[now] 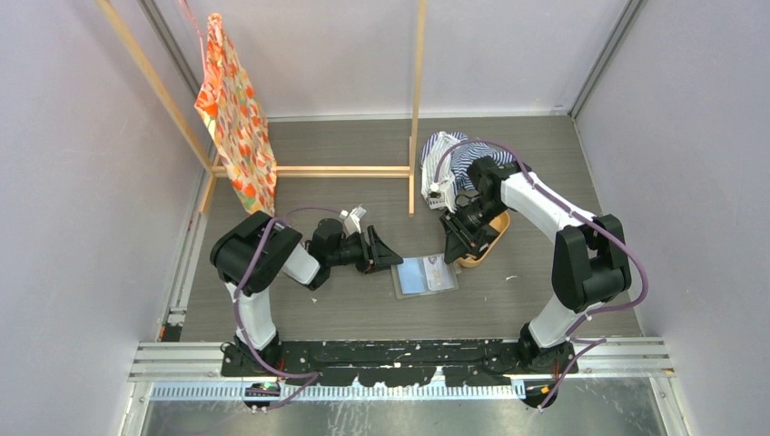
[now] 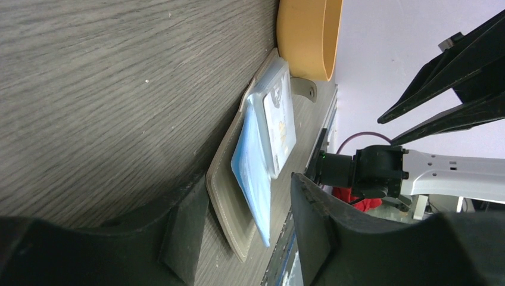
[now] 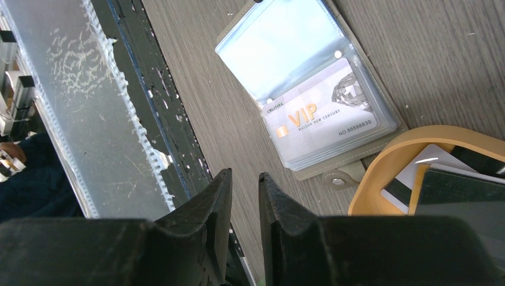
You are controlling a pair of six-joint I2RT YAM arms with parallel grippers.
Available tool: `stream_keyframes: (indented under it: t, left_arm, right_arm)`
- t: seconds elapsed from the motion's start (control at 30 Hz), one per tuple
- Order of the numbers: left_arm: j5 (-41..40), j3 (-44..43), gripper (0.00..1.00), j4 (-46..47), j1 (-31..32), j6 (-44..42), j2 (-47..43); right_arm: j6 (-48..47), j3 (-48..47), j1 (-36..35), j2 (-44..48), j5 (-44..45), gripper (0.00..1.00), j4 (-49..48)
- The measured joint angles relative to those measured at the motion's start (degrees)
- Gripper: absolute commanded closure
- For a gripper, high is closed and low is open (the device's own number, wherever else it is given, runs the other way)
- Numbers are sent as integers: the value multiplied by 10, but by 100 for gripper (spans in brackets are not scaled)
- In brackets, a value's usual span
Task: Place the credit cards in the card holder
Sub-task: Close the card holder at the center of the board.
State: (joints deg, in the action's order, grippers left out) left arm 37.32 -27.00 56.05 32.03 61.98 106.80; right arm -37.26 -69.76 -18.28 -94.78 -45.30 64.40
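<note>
Lying open on the grey wood-grain table (image 1: 345,309), the card holder (image 1: 425,275) shows soft taupe covers and glossy clear sleeves, one holding a pale VIP card (image 3: 321,116). More credit cards (image 3: 417,170), white and black, sit in the oval orange tray (image 3: 369,179) touching its snap tab. The left gripper (image 2: 250,232) stands half-wide astride the holder's edge, not clamped; the right gripper (image 3: 244,179) hovers narrow and empty.

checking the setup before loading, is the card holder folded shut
No, the card holder lies open on the table, its clear sleeves facing up with a VIP card showing in one.
</note>
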Motion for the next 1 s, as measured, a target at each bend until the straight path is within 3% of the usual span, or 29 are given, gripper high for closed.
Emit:
stream_keyframes:
  t: [0.2,0.3,0.37,0.6,0.67,0.83,1.0]
  left_arm:
    - [-7,1,75,34,14,35,33]
    - [-16,8,94,33,19,45,36]
    - [-22,19,99,33,20,52,35]
    - [-43,73,100,-43,9,50,-60]
    - [-52,84,100,-114,1,39,-120]
    - [-104,41,100,-390,-5,-21,-279]
    - [-135,-35,99,-554,-5,-57,-336]
  right_arm:
    - [-2,0,0,-4,0,71,3]
    - [-2,0,0,-4,0,71,5]
    - [-2,0,0,-5,0,71,5]
    - [1,0,0,-6,0,71,5]
    - [5,0,0,-10,4,71,2]
    - [19,0,0,-17,14,71,-9]
    - [29,0,0,-17,21,71,-16]
